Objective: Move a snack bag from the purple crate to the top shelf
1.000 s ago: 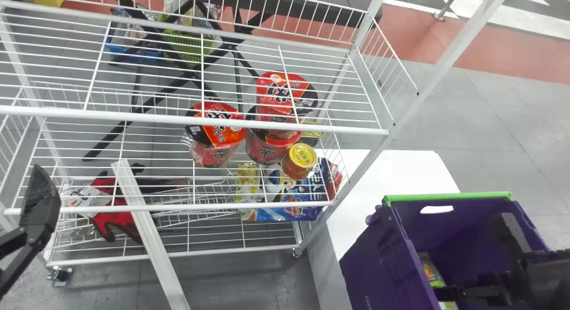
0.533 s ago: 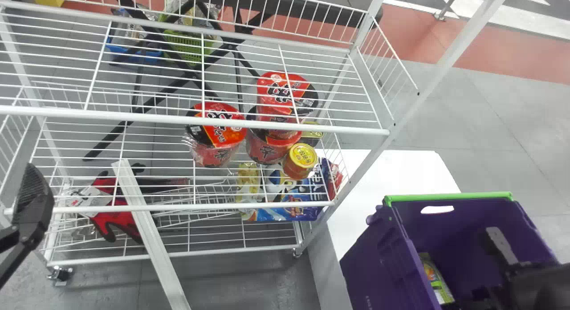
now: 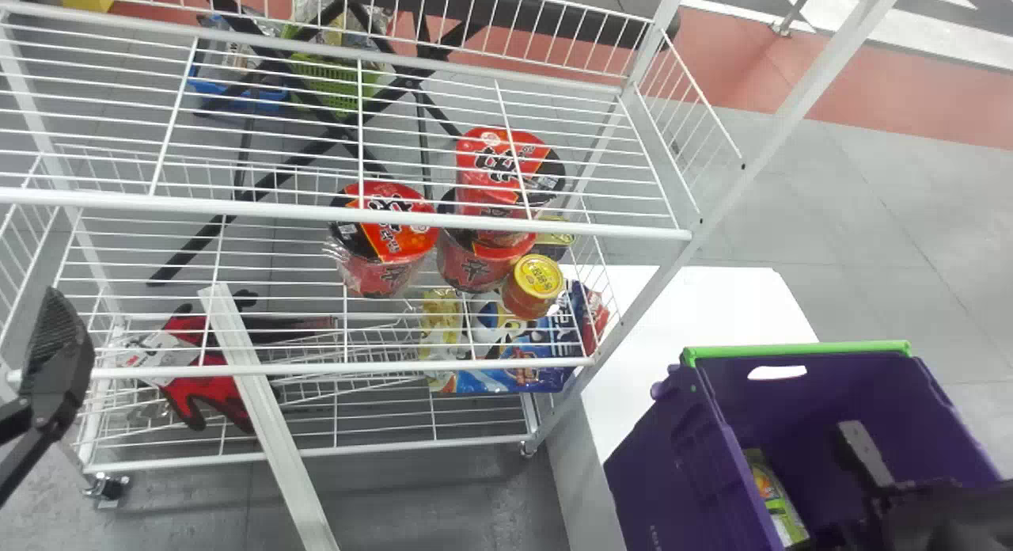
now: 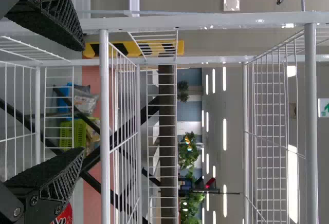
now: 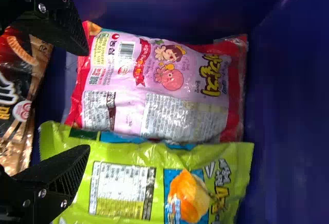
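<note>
Both pincers standing apart, nothing clamped in either. Left gripper [image 3: 55, 365], black with ribbed pads, is hanging at the head view's left edge, in front of the white wire rack [image 3: 348, 212]; its fingers are sitting wide apart in the left wrist view.

Going right: red-and-black gloves [image 3: 206, 389] are lying low in the rack, with a pale straight metal bar [image 3: 273, 424] slanting in front. One red, black-lidded noodle bowl [image 3: 384, 246] is standing on the middle shelf under the upper wire shelf. Just right of it, two more red-and-black bowls [image 3: 510, 167] are sitting stacked, and a small yellow-lidded red tub [image 3: 534, 290] is standing near them. Below these, a blue snack packet [image 3: 514, 377] is lying flat.

Beyond the rack's right post, a white flat-topped table [image 3: 712, 305] is running back beside the green-rimmed purple plastic crate [image 3: 673, 488]. Snack bags are still inside: a pink-and-red bag [image 5: 169, 93], a lime-green bag [image 5: 175, 157] lying alongside it, and a black-and-brown bag [image 5: 15, 80] near both. Right gripper [image 3: 866, 456] is hanging in the crate above them, fingers parted; can't tell if it's touching any bag.
</note>
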Available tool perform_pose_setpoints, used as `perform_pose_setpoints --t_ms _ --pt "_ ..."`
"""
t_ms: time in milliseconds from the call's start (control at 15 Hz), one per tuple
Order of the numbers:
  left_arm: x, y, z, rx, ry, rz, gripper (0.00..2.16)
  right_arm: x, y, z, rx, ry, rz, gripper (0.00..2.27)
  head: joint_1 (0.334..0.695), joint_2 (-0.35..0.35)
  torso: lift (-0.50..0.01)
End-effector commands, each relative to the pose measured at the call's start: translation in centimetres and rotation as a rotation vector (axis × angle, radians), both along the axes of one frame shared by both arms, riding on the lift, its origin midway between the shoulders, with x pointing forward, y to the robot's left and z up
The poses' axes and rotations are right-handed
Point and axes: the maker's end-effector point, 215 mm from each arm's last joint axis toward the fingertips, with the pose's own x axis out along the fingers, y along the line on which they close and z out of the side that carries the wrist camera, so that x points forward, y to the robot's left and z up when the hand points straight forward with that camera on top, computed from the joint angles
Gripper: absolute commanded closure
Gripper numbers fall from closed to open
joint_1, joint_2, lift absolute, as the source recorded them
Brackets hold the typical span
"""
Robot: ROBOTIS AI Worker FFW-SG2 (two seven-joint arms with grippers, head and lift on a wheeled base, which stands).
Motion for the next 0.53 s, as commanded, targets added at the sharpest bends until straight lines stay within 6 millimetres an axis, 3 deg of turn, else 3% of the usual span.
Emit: perform_pose_setpoints --t_ms 0,467 --pt "0.0 0.0 0.0 0.001 -0.001 0.0 0.13 0.3 0.5 -0.4 -0.001 -0.006 0.001 0.2 0.695 -0.35 -0.457" --pt "-0.2 0.1 -0.2 0.0 0.004 0.004 0.13 1.2 2.5 -2.9 -0.033 0.024 0.018 0.2 0.695 -0.35 -0.457"
